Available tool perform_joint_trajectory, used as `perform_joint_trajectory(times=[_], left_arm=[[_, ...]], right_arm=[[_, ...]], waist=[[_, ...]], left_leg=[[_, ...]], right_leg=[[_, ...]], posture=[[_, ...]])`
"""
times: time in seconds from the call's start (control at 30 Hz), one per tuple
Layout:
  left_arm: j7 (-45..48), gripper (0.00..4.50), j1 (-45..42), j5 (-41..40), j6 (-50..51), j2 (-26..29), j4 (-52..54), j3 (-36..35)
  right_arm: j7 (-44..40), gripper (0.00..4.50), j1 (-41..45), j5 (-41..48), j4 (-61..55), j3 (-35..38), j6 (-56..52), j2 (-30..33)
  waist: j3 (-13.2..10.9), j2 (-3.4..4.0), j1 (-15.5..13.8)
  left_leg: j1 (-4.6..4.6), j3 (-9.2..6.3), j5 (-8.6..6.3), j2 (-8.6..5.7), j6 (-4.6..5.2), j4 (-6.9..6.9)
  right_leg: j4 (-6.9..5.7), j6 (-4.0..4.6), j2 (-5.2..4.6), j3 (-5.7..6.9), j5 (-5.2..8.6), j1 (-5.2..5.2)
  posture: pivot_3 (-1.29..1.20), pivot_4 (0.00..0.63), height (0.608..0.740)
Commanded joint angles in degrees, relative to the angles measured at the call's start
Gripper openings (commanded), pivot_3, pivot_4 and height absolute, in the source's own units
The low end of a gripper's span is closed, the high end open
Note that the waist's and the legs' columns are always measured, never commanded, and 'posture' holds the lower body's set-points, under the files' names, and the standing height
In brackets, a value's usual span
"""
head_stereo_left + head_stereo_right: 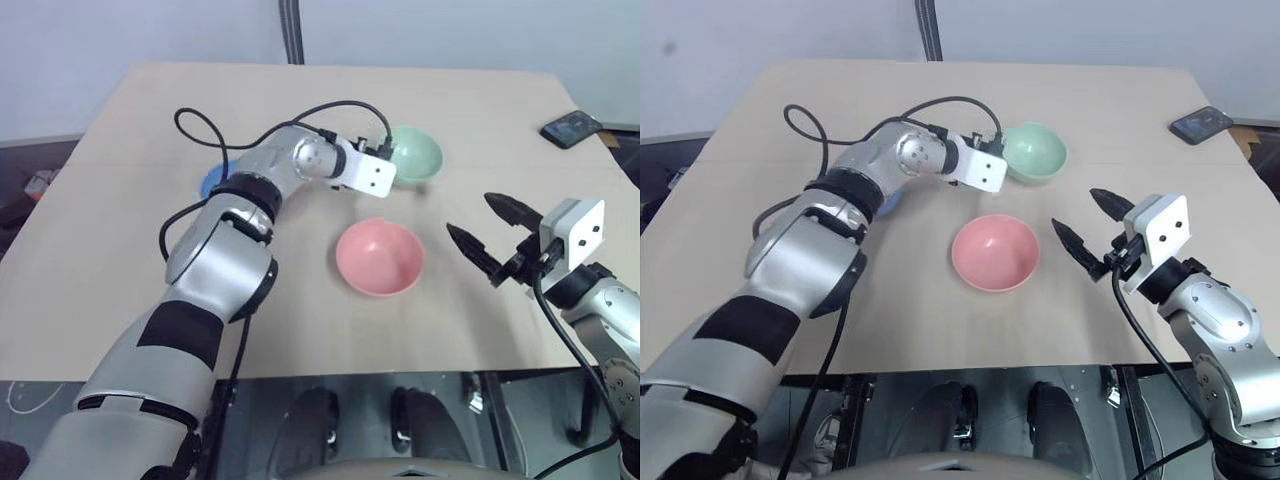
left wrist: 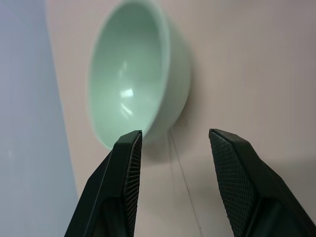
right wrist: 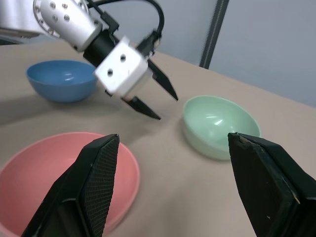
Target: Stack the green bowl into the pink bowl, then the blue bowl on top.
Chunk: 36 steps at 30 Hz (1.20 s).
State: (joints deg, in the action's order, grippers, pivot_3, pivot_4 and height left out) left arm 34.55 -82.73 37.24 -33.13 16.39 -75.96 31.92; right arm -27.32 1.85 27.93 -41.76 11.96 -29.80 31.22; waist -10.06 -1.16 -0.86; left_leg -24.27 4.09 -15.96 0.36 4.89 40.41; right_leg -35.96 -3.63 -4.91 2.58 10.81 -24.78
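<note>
One table (image 1: 150,150) carries three bowls. The left gripper (image 3: 155,96), jaws parted and empty, hovers just beside the green bowl (image 1: 415,155). The blue bowl (image 3: 61,79) sits behind its arm. The pink bowl (image 1: 380,257) lies between it and the partly open, empty right gripper (image 1: 480,225).
</note>
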Motion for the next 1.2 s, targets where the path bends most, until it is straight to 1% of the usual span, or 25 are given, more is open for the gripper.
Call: perform_joint_trajectory(times=[0.03, 0.3, 0.53, 0.63, 0.73, 0.93, 1.03, 1.2], left_arm=[[-3.7, 2.28, -3.0, 1.8, 2.3, -1.1, -0.4, 0.8], [-6.9, 2.28, -3.4, 4.6, 3.0, -2.0, -1.2, 2.6], [-9.1, 2.28, -3.0, 7.0, 4.8, -4.1, -2.0, 4.1], [-8.9, 1.47, -2.7, 7.2, 4.6, -4.6, -2.2, 4.4], [-8.4, 0.04, -2.6, 7.3, 4.6, -5.0, -2.3, 4.2], [-7.4, 0.04, -2.6, 6.5, 4.1, -5.6, -2.2, 3.5], [-5.7, 0.04, -2.5, 5.4, 2.4, -4.6, -1.9, 2.4], [-2.2, 0.04, -2.5, 1.3, 1.0, -2.7, -1.3, -1.3]], right_arm=[[0.7, 3.71, -0.8, -0.4, -2.0, 1.2, 1.6, 0.0], [1.4, 3.71, -1.7, -1.3, -2.0, 0.5, 2.6, -0.4], [1.6, 3.71, -1.5, -1.9, -1.4, -0.1, 3.4, -1.0], [1.5, 3.71, -1.7, -2.0, -1.4, -0.1, 3.5, -1.1], [1.4, 3.71, -2.0, -2.1, -1.3, 0.0, 3.8, -1.1], [1.6, 3.71, -2.1, -2.3, -1.3, -0.2, 4.0, -1.1], [1.3, 3.71, -2.5, -2.3, -1.1, 0.0, 4.2, -1.0], [0.6, 3.71, -2.0, -1.7, 0.1, -0.3, 4.2, -1.1]], waist=[[0.0, 0.00, 0.0], [0.0, 0.00, 0.0], [0.0, 0.00, -0.1], [0.0, 0.00, 0.0], [0.0, 0.00, 0.0], [0.0, 0.00, -0.1], [0.0, 0.00, 0.0], [0.0, 0.00, 0.0]], left_leg=[[-0.01, -0.01, 0.00, 0.01, 0.00, 0.00], [-0.02, 0.00, 0.00, 0.01, 0.00, 0.00], [-0.02, 0.00, 0.00, 0.00, 0.00, 0.00], [-0.03, 0.00, 0.00, 0.00, 0.00, 0.00], [-0.03, 0.00, 0.00, 0.00, 0.00, 0.00], [-0.02, 0.00, 0.00, 0.00, 0.01, 0.01], [-0.03, 0.00, 0.00, 0.00, 0.01, 0.01], [-0.02, 0.01, 0.00, 0.01, 0.01, 0.01]], right_leg=[[0.00, 0.00, 0.00, 0.00, 0.00, -0.01], [0.00, 0.00, 0.00, 0.00, 0.00, -0.02], [0.01, 0.00, -0.01, 0.00, 0.00, -0.02], [0.00, 0.00, -0.01, 0.00, 0.00, -0.02], [0.00, 0.00, 0.00, 0.00, 0.00, -0.03], [0.00, 0.00, -0.01, 0.00, 0.00, -0.02], [0.00, 0.00, -0.01, 0.00, 0.00, -0.02], [-0.01, 0.00, -0.01, -0.01, 0.00, -0.03]], posture=[[0.00, 0.150, 0.740], [0.00, 0.150, 0.740], [0.00, 0.150, 0.740], [0.00, 0.150, 0.740], [0.00, 0.150, 0.740], [0.00, 0.150, 0.740], [0.00, 0.150, 0.740], [0.00, 0.150, 0.740]])
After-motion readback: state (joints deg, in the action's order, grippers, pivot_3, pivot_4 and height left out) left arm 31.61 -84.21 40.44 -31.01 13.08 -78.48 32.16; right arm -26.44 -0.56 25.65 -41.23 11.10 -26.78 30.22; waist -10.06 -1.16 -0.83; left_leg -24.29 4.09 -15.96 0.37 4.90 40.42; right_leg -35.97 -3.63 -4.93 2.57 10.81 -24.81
